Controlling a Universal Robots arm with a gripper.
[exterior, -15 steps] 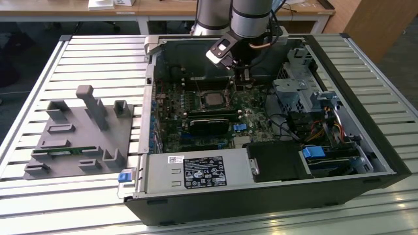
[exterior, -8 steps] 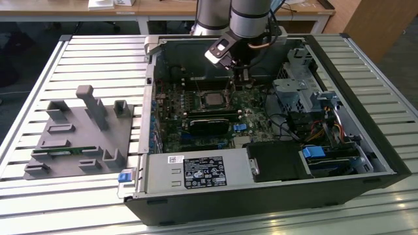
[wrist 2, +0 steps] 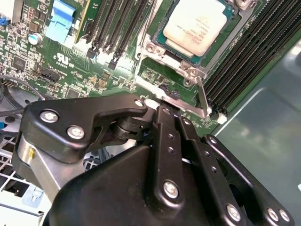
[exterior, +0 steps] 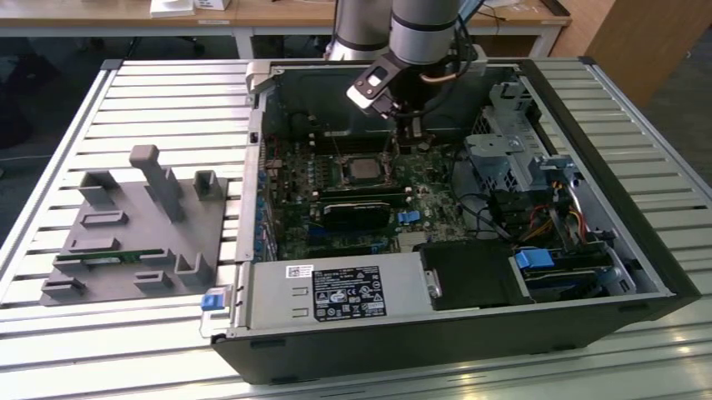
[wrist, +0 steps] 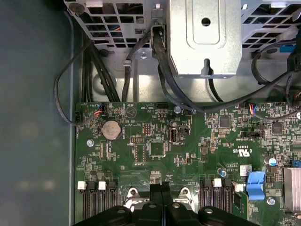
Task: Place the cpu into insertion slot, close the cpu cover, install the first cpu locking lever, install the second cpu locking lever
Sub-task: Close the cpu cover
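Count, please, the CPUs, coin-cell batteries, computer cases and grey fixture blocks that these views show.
cpu: 1
coin-cell battery: 1
computer case: 1
grey fixture block: 1
Total: 4

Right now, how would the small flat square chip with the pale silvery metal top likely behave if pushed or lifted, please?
The cpu looks stiff, given its flat metal top. Flat and square, it should not roll. Seated within the metal-rimmed insertion slot, it would probably resist a sideways push.
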